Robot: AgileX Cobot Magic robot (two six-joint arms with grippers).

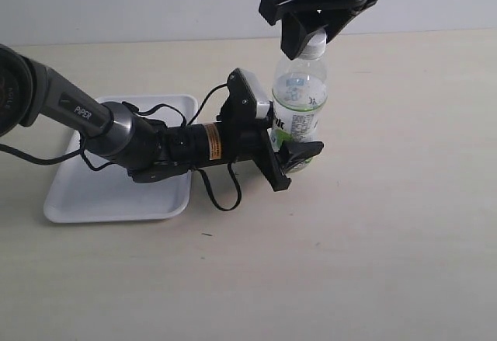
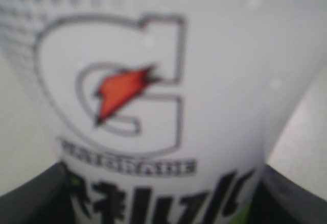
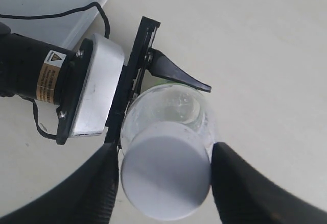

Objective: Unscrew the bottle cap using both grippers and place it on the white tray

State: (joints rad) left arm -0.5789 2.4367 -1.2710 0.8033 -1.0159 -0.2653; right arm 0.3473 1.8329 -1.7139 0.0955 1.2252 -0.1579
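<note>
The bottle is being held upright above the desk, just right of the white tray, and the two arms are sharing the work on it. The left gripper is reaching in from the side, low down. Its jaws are spread wide around the labelled lower body and pressing on it front and back. That grip is anchoring the bottle so it cannot spin or tip when the top is twisted. The left wrist camera is showing little beyond the blurred label with dark jaw edges at the corners, which fits a camera sitting right against the bottle.

The right gripper is hanging over the bottle from above. Its jaws are sitting on either side of the bottle cap, flush against its rim as far as the right wrist view shows, so it appears to be clamping the cap rather than hovering beside it. The cap is sitting on the neck — whether it is loosened at all, the pictures are not telling.

By my reading the unscrewing is the step in hand. The tray is lying on the left arm's side, so the right arm will be needing to carry the cap across, past the left arm's wrist and cable.
</note>
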